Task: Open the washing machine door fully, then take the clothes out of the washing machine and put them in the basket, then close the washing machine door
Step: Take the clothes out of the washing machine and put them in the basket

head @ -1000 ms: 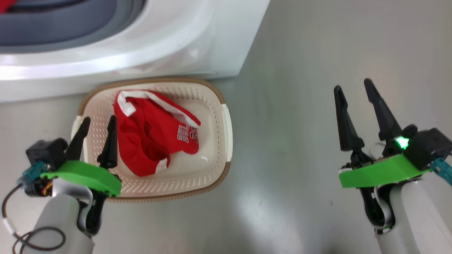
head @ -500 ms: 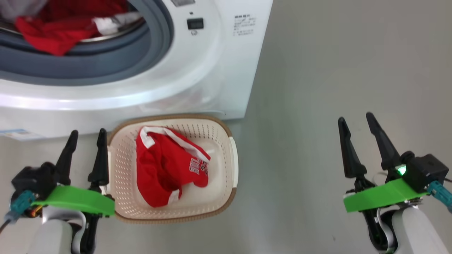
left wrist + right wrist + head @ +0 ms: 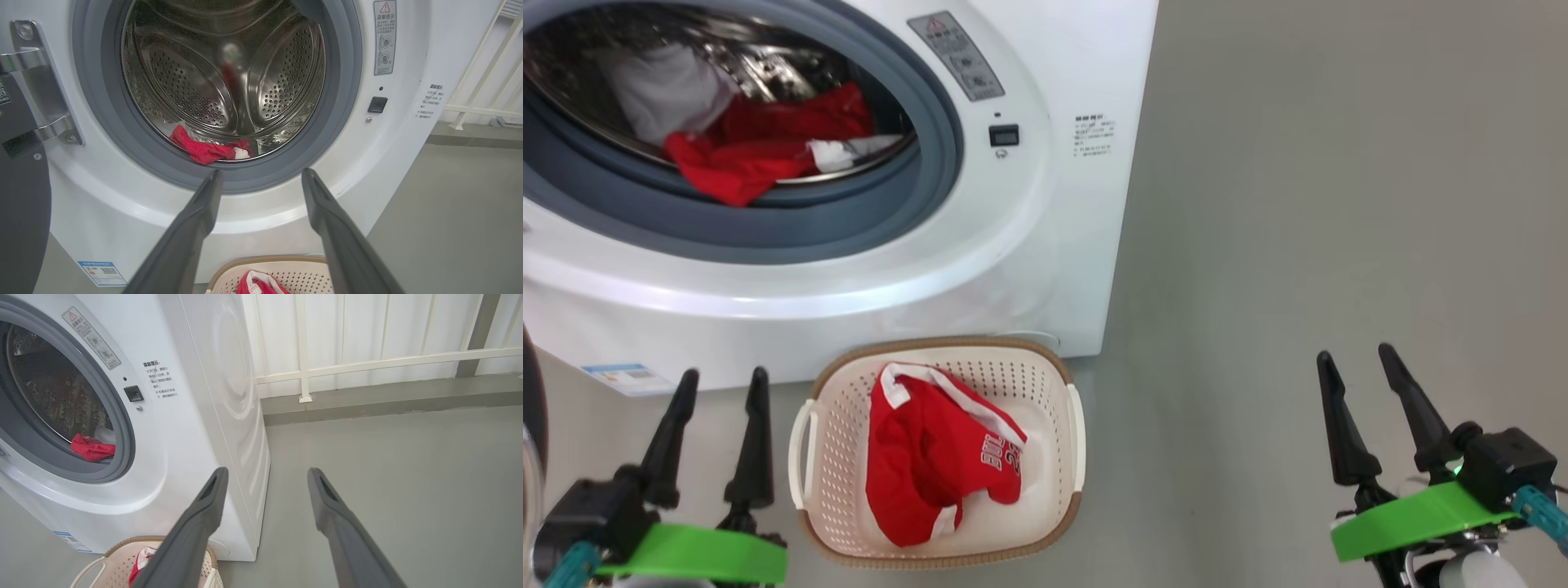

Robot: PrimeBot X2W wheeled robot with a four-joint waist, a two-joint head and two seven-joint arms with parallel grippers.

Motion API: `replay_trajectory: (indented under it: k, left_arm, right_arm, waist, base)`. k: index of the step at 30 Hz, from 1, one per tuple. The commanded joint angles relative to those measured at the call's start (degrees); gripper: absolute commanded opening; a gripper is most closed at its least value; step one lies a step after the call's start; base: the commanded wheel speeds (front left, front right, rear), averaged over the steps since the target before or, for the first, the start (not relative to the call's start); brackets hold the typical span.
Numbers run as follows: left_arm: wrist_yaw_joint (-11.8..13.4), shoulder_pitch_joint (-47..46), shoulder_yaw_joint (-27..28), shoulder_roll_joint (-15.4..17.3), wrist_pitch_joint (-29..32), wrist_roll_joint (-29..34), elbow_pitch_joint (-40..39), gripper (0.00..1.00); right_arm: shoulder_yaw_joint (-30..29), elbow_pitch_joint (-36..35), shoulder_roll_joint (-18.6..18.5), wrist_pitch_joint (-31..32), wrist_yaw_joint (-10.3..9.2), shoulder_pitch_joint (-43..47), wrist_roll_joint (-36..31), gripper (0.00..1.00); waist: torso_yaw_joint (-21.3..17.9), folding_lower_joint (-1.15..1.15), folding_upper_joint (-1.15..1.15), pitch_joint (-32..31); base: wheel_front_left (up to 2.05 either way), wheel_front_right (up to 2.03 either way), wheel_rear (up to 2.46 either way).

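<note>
The white washing machine [image 3: 1045, 245] stands open, and its door [image 3: 20, 212] is swung out to the left, seen as a dark edge. A red jersey [image 3: 743, 159] and a white garment [image 3: 666, 90] lie in the steel drum [image 3: 229, 81]. The cream basket [image 3: 833, 457] sits on the floor right in front of the machine, holding a red jersey [image 3: 931, 457] with white lettering. My left gripper [image 3: 725, 376] is open and empty, just left of the basket, and points at the drum opening [image 3: 262, 172]. My right gripper [image 3: 1356, 354] is open and empty over bare floor, far right of the basket [image 3: 267, 471].
A blue label [image 3: 625, 376] marks the machine's lower left corner. Grey floor [image 3: 1339, 204] stretches to the right of the machine. A white railing [image 3: 367, 361] on a low curb [image 3: 388, 400] closes off the back.
The head camera has tilted up, bringing the drum and its clothes into view. My left gripper has drawn back from over the basket's left edge to beside it. Both grippers stay open.
</note>
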Motion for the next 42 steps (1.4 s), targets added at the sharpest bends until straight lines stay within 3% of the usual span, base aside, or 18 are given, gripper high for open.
replay_trajectory:
  k: [1,13,27,34,42]
  left_arm:
    - [0.1,0.9,2.6,1.2,-0.3,0.5,-2.3,1.00]
    - [0.1,10.1,5.8,-0.8,-0.3,2.2,-9.2,1.00]
    - [0.1,9.5,5.4,-2.3,-0.3,3.0,-10.2,1.00]
    - [0.1,3.7,2.9,0.1,-0.3,5.0,-5.9,1.00]
    - [0.1,-9.6,0.1,5.5,-0.3,8.5,3.7,1.00]
  right_arm:
    - [1.2,-1.4,0.0,-0.4,0.42,0.5,0.2,1.00]
    - [0.5,-1.8,0.0,-0.4,0.42,3.9,0.7,1.00]
    - [0.4,-1.7,0.0,-0.4,0.42,3.7,0.5,1.00]
    - [1.0,-2.3,0.0,-0.4,0.42,2.3,0.6,1.00]
    - [2.2,-3.1,0.0,-0.4,0.42,-1.5,0.6,1.00]
  waist:
    - [0.3,0.00,0.00,-2.0]
    - [-0.5,0.00,0.00,-3.3]
    - [-0.6,0.00,0.00,-3.0]
    - [-0.4,0.00,0.00,0.6]
    - [-1.4,0.00,0.00,7.8]
  base:
    - [0.00,0.00,0.00]
    - [0.00,0.00,0.00]
    - [0.00,0.00,0.00]
    - [0.00,0.00,0.00]
    - [0.00,0.00,0.00]
